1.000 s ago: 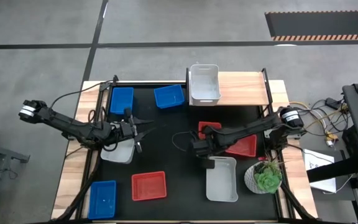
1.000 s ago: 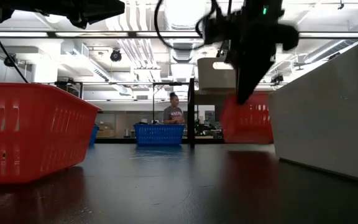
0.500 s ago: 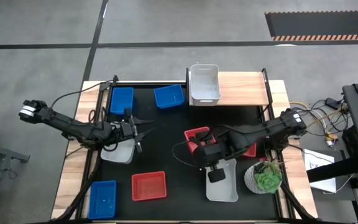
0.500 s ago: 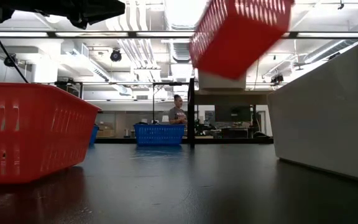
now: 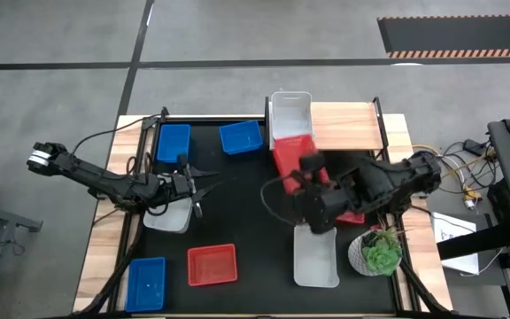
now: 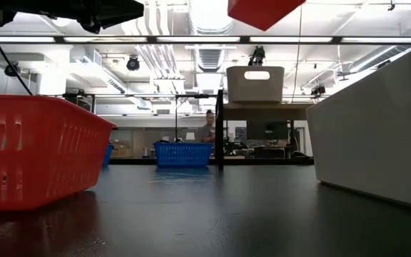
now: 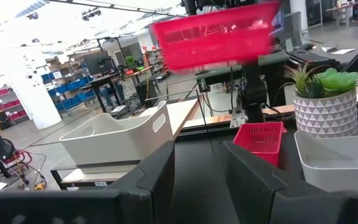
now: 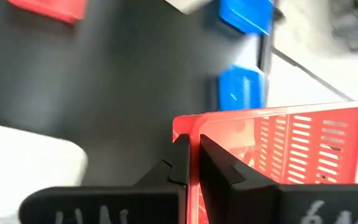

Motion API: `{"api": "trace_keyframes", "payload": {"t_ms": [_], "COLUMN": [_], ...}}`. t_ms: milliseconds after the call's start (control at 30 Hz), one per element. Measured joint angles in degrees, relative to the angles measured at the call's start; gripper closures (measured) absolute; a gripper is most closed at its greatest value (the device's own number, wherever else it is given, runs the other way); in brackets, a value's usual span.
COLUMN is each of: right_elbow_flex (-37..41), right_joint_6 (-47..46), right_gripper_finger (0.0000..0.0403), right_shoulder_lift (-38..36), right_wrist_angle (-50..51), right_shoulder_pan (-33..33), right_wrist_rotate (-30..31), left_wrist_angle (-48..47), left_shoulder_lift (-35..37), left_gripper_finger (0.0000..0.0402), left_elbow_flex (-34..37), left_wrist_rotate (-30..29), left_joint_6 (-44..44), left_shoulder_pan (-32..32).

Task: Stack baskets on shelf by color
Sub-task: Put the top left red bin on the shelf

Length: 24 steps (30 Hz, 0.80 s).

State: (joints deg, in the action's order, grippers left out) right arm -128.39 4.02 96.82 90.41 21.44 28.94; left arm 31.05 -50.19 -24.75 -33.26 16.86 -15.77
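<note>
My right gripper [image 5: 311, 183] is shut on a red basket [image 5: 292, 158], held high over the table just in front of the shelf [image 5: 351, 126]. That basket also shows in the low view [image 6: 262, 8] and the left wrist view [image 7: 216, 38]. A white basket [image 5: 291, 120] stands on the shelf's left end. My left gripper [image 5: 202, 190] is open and empty over a white basket [image 5: 168, 217] at the table's left. Blue baskets [image 5: 173, 142] [image 5: 241, 137] [image 5: 146, 283], a red basket [image 5: 212, 264] and a white basket [image 5: 315, 257] rest on the table. My right gripper pinches one wall of the red basket at its rim [image 8: 194, 132], near a corner, with one finger [image 8: 215, 163] inside the basket and one [image 8: 179, 160] outside. The basket is lifted clear of the table and tilted, reaching away from the fingers toward the shelf.
A second red basket [image 5: 354, 211] lies under my right arm. A white pot with a green plant [image 5: 375, 252] stands at the near right corner. The shelf's right part is bare wood. Open black tabletop [image 5: 237, 204] lies at the table's middle.
My right gripper has lifted the red basket off the table, high up and toward the far edge, close to the shelf. The basket has tipped and risen almost out of the top of the low view.
</note>
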Motion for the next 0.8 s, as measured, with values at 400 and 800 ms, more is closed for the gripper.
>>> {"api": "trace_keyframes", "payload": {"t_ms": [400, 800], "right_elbow_flex": [3.8, 18.2], "right_joint_6": [5.4, 12.4], "right_gripper_finger": [0.0391, 0.0391], "right_shoulder_lift": [-9.8, -20.6], "right_wrist_angle": [-0.4, -1.5], "right_shoulder_pan": [-15.0, -33.0], "right_wrist_rotate": [-4.4, -12.9], "left_wrist_angle": [0.0, 0.0], "left_shoulder_lift": [0.0, 0.0], "left_gripper_finger": [0.0283, 0.0283], "left_elbow_flex": [0.0, 0.0], "left_wrist_rotate": [0.0, 0.0], "left_joint_6": [0.0, 0.0], "left_shoulder_pan": [0.0, 0.0]}}
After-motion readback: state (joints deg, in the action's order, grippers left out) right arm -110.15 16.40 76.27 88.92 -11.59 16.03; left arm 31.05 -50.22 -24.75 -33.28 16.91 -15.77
